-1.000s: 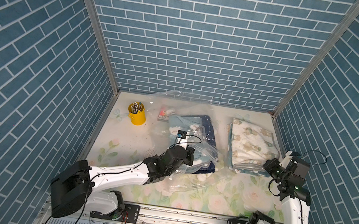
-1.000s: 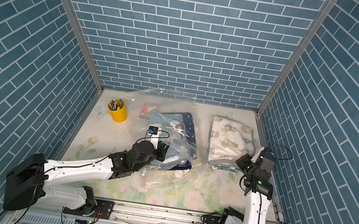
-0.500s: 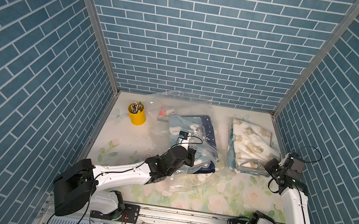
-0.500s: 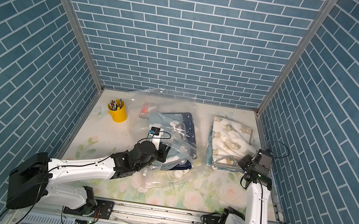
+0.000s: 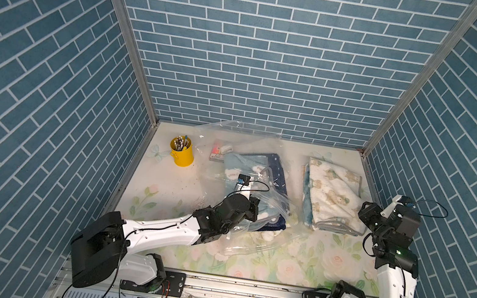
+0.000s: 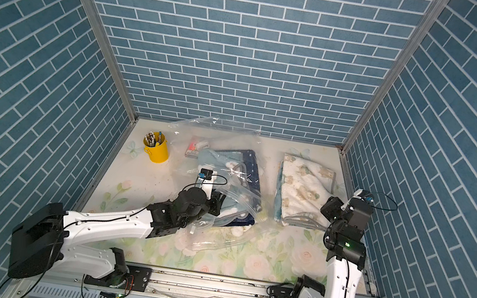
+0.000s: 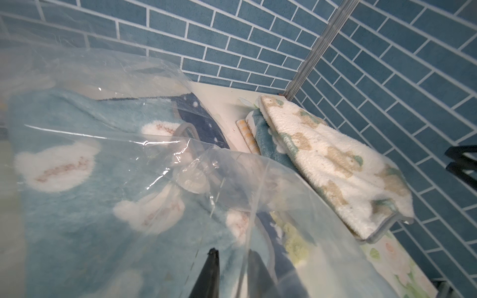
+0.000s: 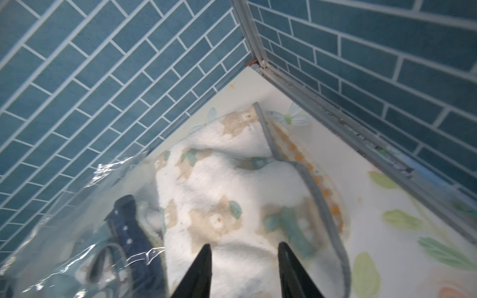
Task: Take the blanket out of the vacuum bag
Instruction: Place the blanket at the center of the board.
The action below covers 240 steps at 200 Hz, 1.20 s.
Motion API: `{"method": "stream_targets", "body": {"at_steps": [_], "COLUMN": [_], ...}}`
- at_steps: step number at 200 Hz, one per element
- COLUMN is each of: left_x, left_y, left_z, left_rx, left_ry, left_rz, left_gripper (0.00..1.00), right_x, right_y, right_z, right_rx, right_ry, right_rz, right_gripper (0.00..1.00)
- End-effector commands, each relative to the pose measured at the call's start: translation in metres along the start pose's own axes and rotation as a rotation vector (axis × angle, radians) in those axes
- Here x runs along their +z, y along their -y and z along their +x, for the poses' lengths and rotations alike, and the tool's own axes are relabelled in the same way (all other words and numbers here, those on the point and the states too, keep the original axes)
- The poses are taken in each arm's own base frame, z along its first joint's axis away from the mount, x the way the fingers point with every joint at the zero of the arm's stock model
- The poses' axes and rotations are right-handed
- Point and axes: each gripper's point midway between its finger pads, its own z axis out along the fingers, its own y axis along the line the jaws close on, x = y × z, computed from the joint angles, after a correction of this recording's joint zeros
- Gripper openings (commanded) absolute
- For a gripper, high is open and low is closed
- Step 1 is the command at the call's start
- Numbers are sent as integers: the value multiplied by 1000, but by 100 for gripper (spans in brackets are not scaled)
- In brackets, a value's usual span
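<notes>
**Left fingers (image 7: 210,276) amid plastic film, right fingers (image 8: 200,276) empty**

The large, crinkly transparent vacuum bag (image 5: 248,140) drapes around the left fingers, which stand narrowly apart with its film between them; whether they pinch it I cannot tell. Inside it, just ahead of those fingers, lies the pale-blue cloud-print blanket (image 5: 244,163). The folded white bear-print blanket (image 5: 331,192) lies outside the bag, beneath and ahead of the right fingers, which are spread apart, holding nothing.

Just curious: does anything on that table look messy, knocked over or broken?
Nothing broken or spilled. The clear bag lies crumpled over the blue blanket, and the bear blanket beside it is folded crookedly. The yellow cup stands upright.
</notes>
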Motion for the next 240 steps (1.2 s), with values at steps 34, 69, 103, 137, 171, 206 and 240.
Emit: {"method": "stream_targets", "body": {"at_steps": [34, 69, 103, 137, 171, 206, 240], "left_x": [1, -3, -7, -6, -1, 2, 9], "left_y": [-2, -6, -11, -7, 5, 13, 13], "left_z": [-5, 8, 20, 23, 22, 18, 13], "left_rx": [-5, 1, 30, 36, 37, 45, 51], "left_ry": [-4, -48, -92, -115, -135, -149, -149], "left_rz": [-23, -15, -17, 1, 32, 41, 9], "left_gripper": [0, 0, 0, 0, 0, 0, 0], "right_x": [78, 118, 114, 79, 36, -20, -87], "right_y": [-44, -8, -1, -39, -110, -166, -192], "right_z": [12, 41, 65, 27, 54, 123, 143], "right_rx": [28, 92, 86, 40, 37, -91, -165], "right_ry": [-112, -91, -126, -71, -214, -427, -479], "right_rz": [-225, -134, -152, -266, -638, -916, -1145], "right_gripper": [0, 0, 0, 0, 2, 0, 0]}}
